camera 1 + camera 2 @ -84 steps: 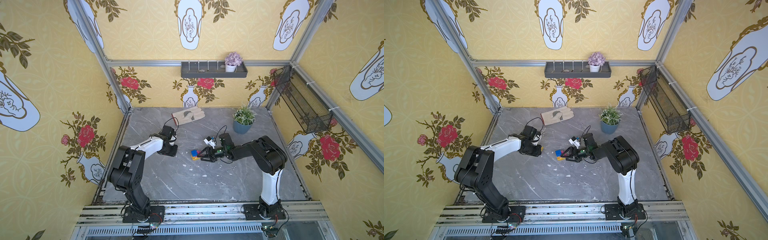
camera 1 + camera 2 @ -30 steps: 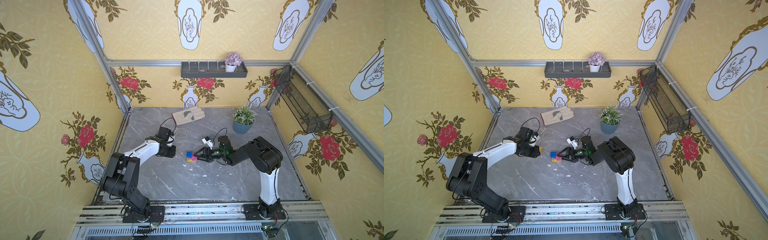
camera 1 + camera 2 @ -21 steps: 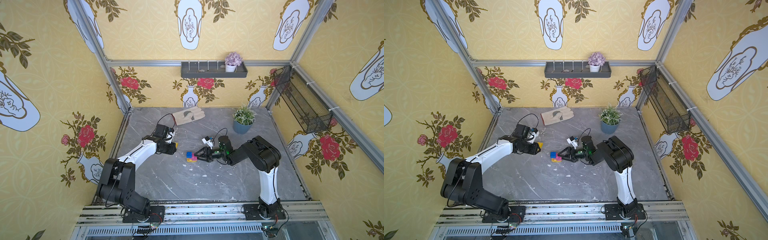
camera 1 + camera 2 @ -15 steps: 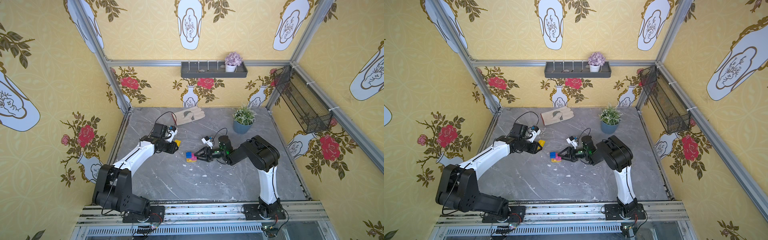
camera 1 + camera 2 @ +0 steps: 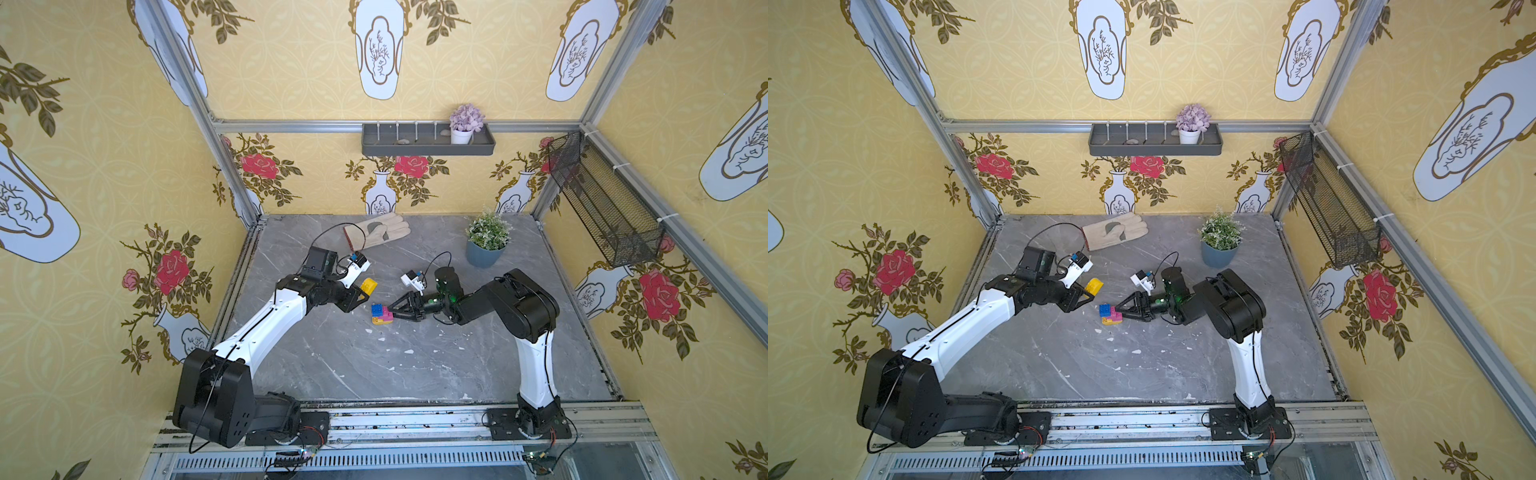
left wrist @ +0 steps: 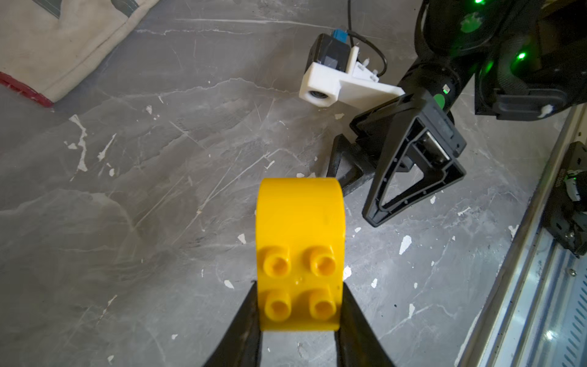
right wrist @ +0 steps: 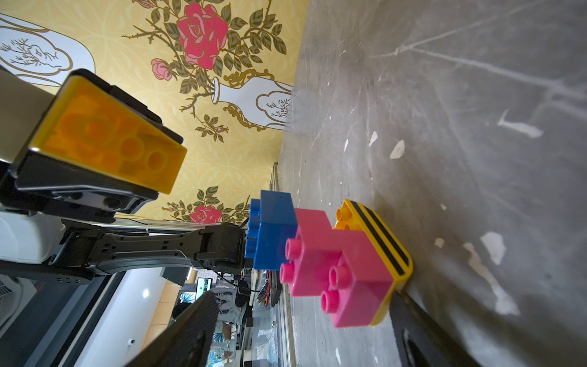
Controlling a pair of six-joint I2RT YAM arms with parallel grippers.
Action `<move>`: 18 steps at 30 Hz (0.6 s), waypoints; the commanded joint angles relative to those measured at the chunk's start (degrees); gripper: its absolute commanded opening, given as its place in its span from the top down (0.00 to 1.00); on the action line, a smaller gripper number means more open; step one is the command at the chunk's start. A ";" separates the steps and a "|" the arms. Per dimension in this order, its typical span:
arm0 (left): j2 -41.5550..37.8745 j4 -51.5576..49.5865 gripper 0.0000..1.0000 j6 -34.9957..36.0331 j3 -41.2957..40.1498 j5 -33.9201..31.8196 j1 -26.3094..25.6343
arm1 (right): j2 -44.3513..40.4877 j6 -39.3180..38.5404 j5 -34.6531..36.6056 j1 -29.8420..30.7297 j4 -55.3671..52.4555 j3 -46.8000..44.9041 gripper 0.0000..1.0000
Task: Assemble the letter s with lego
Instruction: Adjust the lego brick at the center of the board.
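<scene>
The left gripper (image 6: 298, 286) is clamping the rounded yellow brick (image 6: 300, 222), holding it lifted near the cluster (image 5: 382, 314). The right gripper (image 5: 394, 312) is standing wide around the cluster's pink end. The blue brick (image 7: 270, 228), pink part (image 7: 333, 276) and striped yellow base (image 7: 390, 251) are sitting joined, and only the held brick is still lacking. Whether the pink part is 1 brick or 2, and whether the right fingers are touching it, is proving hard to tell.

The left arm (image 5: 266, 328) and right arm (image 5: 536, 365) are wearing white shells between bulky black joint housings. Thin black cables are looping over both wrists, each carrying a white camera bracket (image 6: 333, 87) with a blue plug. Green lights are glowing along the right wrist, and on the right gripper (image 5: 392, 312) the black fingers (image 6: 372, 215) are showing as hollow triangular frames.
</scene>
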 commanded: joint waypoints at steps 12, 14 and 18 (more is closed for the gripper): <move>-0.15 1.07 0.89 0.72 -0.62 -0.41 -0.11 | 3.98 -9.15 8.89 0.93 -20.34 2.96 0.22; -0.20 1.03 0.89 0.70 -0.81 -0.58 -0.14 | 4.09 -9.22 9.23 1.23 -20.59 3.31 0.22; -0.45 1.11 0.89 0.66 -1.32 -0.90 -0.07 | 4.53 -8.50 9.85 1.40 -19.88 3.48 0.27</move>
